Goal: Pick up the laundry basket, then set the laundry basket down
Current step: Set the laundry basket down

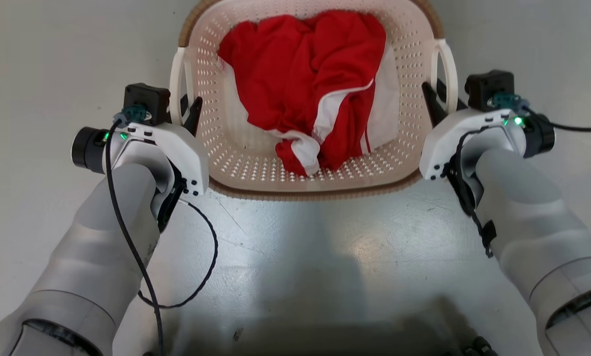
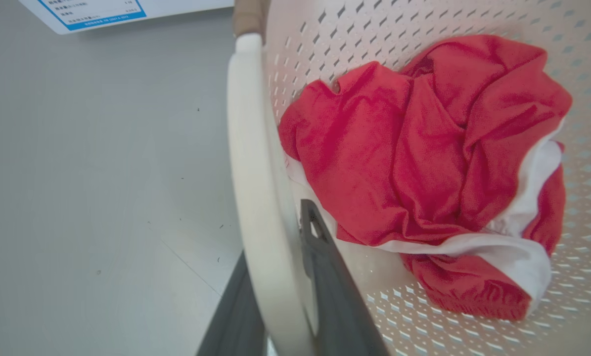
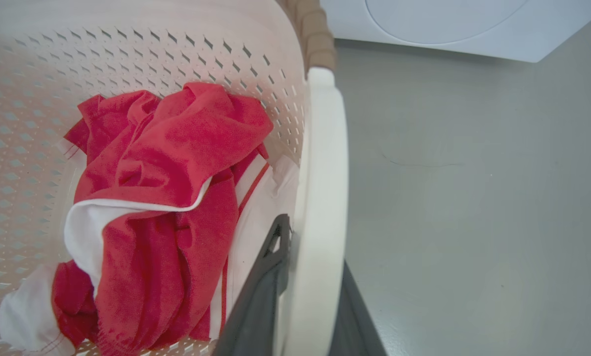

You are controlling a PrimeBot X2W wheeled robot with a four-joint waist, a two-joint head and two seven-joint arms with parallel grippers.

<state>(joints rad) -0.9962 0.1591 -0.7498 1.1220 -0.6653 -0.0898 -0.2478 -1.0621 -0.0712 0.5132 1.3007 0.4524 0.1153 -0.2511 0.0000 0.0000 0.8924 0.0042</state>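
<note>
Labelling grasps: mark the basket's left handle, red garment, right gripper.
left handle (image 2: 253,188): left wrist view, mid-bar.
red garment (image 1: 300,69): head view, upper folds.
right gripper (image 3: 313,247): right wrist view, between fingertips.

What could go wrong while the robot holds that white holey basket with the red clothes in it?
1. Each gripper pinches only a thin white side handle: the left gripper on the left handle, the right gripper on the right handle. A finger might slip off, and the cream-white perforated plastic laundry basket would tip.
2. If one arm rises faster, the loose red-and-white crumpled garment may slide to one side or spill out.
</note>
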